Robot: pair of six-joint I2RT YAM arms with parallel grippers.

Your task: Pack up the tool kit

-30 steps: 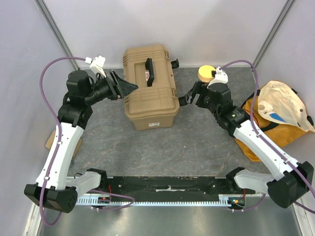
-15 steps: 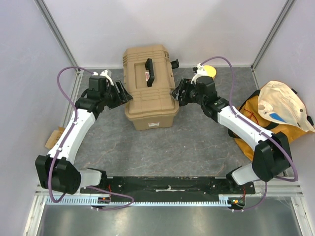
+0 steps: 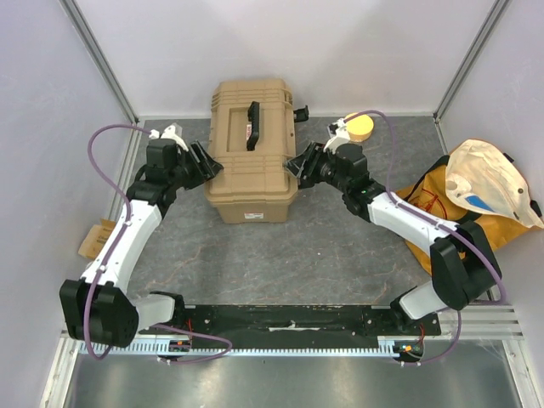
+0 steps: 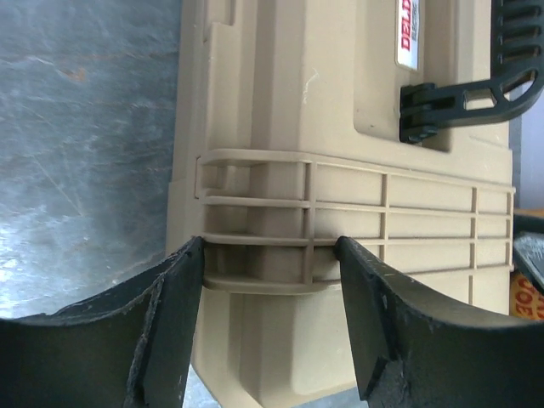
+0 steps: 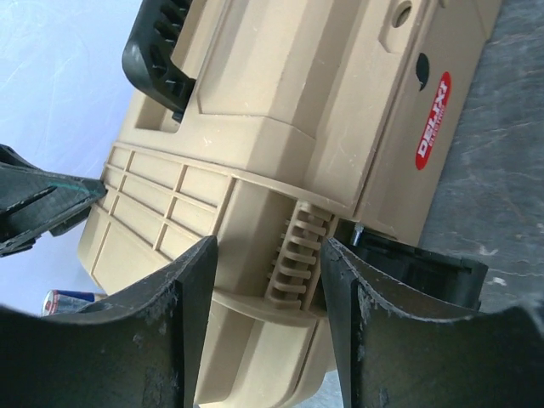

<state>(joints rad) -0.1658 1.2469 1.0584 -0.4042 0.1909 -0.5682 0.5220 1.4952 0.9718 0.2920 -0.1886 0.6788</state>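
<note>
Grippers (image 3: pixel 212 165) (image 3: pixel 297 163) closer; toolbox (image 3: pixel 252 174) between them

Closed in on the toolbox (image 3: pixel 252 174) from both sides. Brought the left gripper (image 3: pixel 212 164) down and inward onto its left edge. Moved the right gripper (image 3: pixel 297 163) up against its right side, with narrower jaws. Nudged the toolbox slightly leftward and turned it a little.

Your toolbox (image 3: pixel 253 153) is shut, so nothing inside shows; the left wrist view clips its red label (image 4: pixel 409 34) up top.
</note>
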